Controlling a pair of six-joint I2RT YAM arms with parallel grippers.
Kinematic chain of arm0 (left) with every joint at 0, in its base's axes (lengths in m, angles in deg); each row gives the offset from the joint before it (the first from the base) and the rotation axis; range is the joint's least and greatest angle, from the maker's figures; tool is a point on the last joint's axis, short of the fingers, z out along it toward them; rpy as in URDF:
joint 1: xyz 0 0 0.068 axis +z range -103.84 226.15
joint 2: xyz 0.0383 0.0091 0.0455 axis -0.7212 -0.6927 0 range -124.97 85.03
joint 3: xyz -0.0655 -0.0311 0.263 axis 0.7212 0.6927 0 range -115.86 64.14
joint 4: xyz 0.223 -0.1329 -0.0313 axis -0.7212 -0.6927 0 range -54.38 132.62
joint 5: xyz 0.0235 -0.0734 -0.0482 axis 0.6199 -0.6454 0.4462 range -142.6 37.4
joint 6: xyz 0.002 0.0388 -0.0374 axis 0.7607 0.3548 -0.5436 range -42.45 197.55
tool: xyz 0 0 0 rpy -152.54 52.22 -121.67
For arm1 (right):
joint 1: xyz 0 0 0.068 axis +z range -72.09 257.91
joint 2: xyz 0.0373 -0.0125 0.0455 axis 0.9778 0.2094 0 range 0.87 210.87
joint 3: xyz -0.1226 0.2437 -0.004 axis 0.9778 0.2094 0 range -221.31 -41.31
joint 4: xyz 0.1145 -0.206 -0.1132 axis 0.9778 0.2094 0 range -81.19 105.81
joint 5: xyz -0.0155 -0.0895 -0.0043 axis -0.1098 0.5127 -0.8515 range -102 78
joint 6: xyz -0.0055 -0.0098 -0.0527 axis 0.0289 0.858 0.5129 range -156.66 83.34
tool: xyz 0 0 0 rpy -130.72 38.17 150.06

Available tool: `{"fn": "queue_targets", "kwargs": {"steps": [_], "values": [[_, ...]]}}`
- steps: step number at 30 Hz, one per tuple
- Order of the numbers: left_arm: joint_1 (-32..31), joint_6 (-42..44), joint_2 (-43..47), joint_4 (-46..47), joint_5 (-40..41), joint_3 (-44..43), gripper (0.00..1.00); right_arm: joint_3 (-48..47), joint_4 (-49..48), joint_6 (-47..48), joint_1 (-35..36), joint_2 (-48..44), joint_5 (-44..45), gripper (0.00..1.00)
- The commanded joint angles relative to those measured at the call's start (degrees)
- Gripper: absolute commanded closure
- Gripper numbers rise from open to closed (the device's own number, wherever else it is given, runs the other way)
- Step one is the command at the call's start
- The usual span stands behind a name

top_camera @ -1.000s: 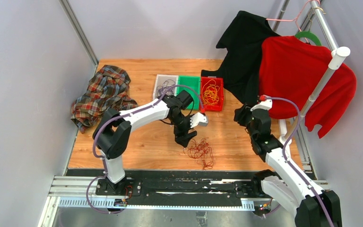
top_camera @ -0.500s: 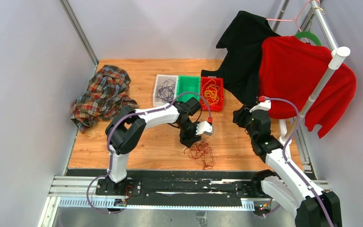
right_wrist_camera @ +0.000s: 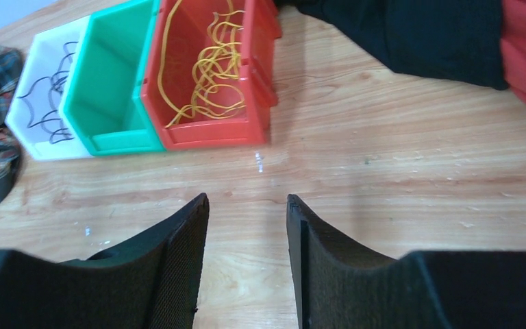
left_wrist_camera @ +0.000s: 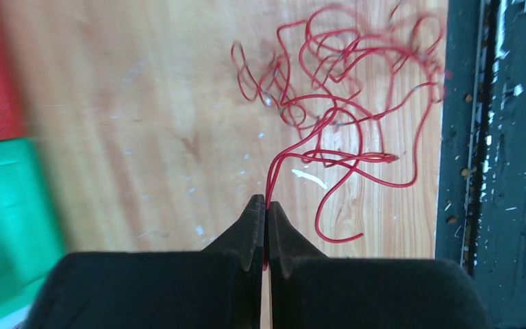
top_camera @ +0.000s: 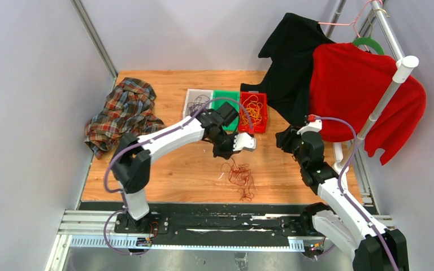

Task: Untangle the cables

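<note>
Over the near middle of the table (top_camera: 164, 175), my left gripper (left_wrist_camera: 266, 204) has just snapped shut on two strands of the red cable (left_wrist_camera: 335, 103), and I've drawn back from the heap. The strands run from my tips down to the tangle, which lies on the wood, so I reckon the pull-out has begun. My right gripper (right_wrist_camera: 246, 205) hovers well apart, jaws half-wide, holding nothing. The black rail (left_wrist_camera: 500, 137) sits just beside the tangle, so no room there. Bare wood opens toward the green bin (right_wrist_camera: 120, 140).
</note>
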Motion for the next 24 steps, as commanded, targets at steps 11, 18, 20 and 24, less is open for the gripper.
{"fn": "queue_targets", "kwargs": {"steps": [11,18,20,24], "values": [[2.4,-9.3,11.2,-6.1,0.6,-11.8,0.99,0.7,-13.8,4.1,15.2,-0.3,-14.9,0.33],[2.7,-10.7,12.3,-6.1,-1.7,-11.1,0.99,-2.3,-17.9,5.4,23.3,2.6,-16.1,0.32],[2.7,-11.0,12.7,-6.1,-2.6,-11.1,0.99,-2.8,-19.2,5.8,24.9,4.8,-16.0,0.32],[2.7,-10.6,13.3,-6.7,-3.6,-11.7,0.99,-5.2,-19.3,6.5,26.5,10.2,-15.6,0.41]]}}
